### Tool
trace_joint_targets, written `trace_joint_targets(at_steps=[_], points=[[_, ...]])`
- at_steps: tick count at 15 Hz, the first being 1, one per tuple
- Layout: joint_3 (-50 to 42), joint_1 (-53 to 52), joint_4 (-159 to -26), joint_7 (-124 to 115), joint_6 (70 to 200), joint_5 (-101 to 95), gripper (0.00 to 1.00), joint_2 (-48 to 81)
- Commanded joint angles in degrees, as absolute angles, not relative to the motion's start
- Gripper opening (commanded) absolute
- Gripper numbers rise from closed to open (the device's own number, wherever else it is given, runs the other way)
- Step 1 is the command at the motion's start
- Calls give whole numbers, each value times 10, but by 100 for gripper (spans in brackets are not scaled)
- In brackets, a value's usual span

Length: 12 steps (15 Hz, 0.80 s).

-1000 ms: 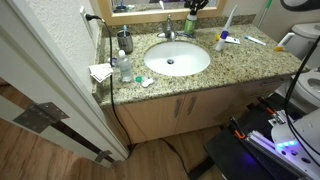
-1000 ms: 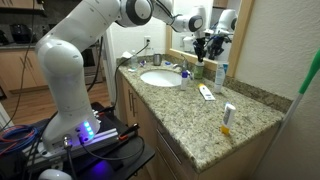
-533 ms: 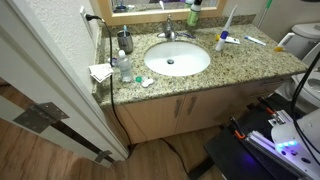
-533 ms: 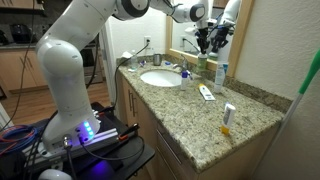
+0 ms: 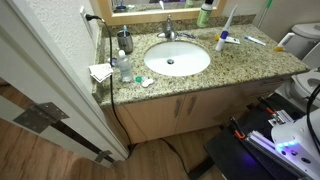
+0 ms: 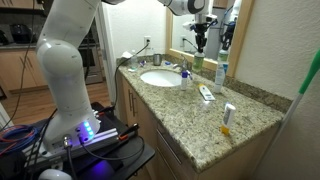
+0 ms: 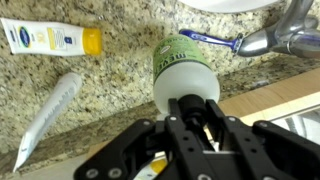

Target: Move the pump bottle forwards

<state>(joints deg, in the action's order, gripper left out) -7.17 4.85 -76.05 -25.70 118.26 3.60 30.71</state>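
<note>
Pump bottle [image 7: 185, 75] top hidden btw claw [image 7: 198, 115] fingers

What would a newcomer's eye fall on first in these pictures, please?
In the wrist view, the green pump bottle fills the middle, gripped at its pump head by the tool. In an exterior view, the big white robot arm towers over the speckled granite counter and its white oval sink.
</note>
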Motion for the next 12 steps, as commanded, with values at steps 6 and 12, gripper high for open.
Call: trace_joint_targets(at_steps=[6, 12], points=[[-76, 40, -843, -369, 1198, 66, 30, 289], [-86, 26, -846, -409, 1217, 39, 8, 306]])
